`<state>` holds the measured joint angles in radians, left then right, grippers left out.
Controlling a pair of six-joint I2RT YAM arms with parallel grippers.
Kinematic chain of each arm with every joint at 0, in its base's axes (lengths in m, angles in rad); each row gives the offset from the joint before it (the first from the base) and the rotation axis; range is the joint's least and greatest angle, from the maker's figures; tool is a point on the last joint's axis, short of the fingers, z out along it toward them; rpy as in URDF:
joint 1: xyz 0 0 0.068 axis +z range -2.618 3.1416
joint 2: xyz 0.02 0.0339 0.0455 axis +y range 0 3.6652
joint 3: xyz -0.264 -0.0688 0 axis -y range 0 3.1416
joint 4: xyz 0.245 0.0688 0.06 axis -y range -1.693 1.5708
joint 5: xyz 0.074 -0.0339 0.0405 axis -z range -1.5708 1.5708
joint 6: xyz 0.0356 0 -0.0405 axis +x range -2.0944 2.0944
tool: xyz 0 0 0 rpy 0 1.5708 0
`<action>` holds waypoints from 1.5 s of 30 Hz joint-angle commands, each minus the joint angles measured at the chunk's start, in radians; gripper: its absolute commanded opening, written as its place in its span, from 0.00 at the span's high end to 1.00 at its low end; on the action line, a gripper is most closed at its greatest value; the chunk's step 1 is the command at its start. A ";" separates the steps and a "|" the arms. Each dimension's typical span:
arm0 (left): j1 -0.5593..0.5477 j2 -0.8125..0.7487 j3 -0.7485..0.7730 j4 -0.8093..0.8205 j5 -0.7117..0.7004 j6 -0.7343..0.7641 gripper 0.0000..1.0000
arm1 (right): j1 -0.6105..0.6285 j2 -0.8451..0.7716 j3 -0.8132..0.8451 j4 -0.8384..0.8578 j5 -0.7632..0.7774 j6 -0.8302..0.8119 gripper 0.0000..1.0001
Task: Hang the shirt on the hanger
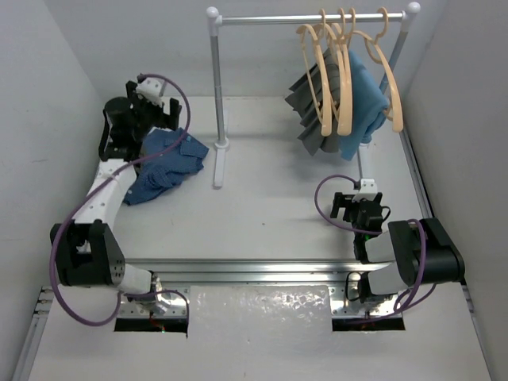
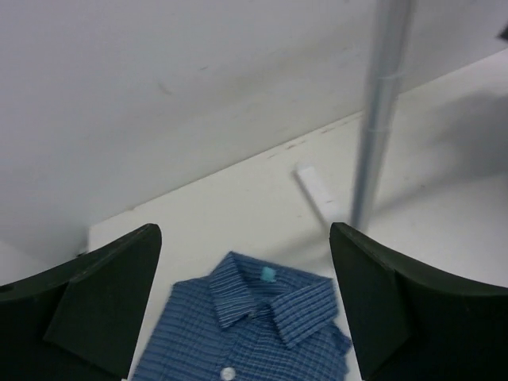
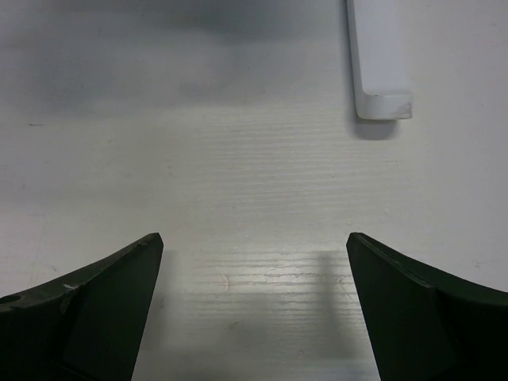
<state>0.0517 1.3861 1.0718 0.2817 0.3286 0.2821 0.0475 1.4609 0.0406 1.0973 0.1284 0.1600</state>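
Observation:
The dark blue checked shirt (image 1: 163, 165) lies crumpled on the table at the left, collar up. In the left wrist view its collar and a white button (image 2: 254, 317) show between and below my fingers. My left gripper (image 1: 168, 125) hovers well above the shirt's far edge, open and empty (image 2: 244, 232). Four pale tan hangers (image 1: 347, 75) hang on the rail at the back right. My right gripper (image 1: 338, 208) is open and empty over bare table (image 3: 254, 238), in front of the rack's right foot and far from the shirt.
The white rack has a top rail (image 1: 309, 17), a left post (image 1: 216, 87) just right of the shirt (image 2: 381, 119), and white feet (image 1: 219, 163) (image 3: 379, 63). A grey pleated garment (image 1: 311, 107) and a light blue cloth (image 1: 363, 95) hang on it. Walls close in on both sides.

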 commanded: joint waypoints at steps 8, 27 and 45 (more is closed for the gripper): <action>0.060 0.387 0.187 -0.651 -0.070 0.213 0.01 | -0.006 -0.181 0.034 -0.150 -0.032 0.006 0.01; -0.095 -0.189 0.045 -1.070 0.462 0.583 0.97 | 0.179 -0.530 0.432 -0.919 -0.400 0.087 0.22; -0.219 -0.246 -0.036 -0.826 0.244 0.333 0.00 | 0.316 -0.297 0.481 -1.021 -0.381 0.341 0.17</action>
<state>-0.1753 1.1030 1.0389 -0.7082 0.6319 0.7494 0.3573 1.1042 0.5365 0.0834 -0.2848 0.4370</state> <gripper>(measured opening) 0.995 0.831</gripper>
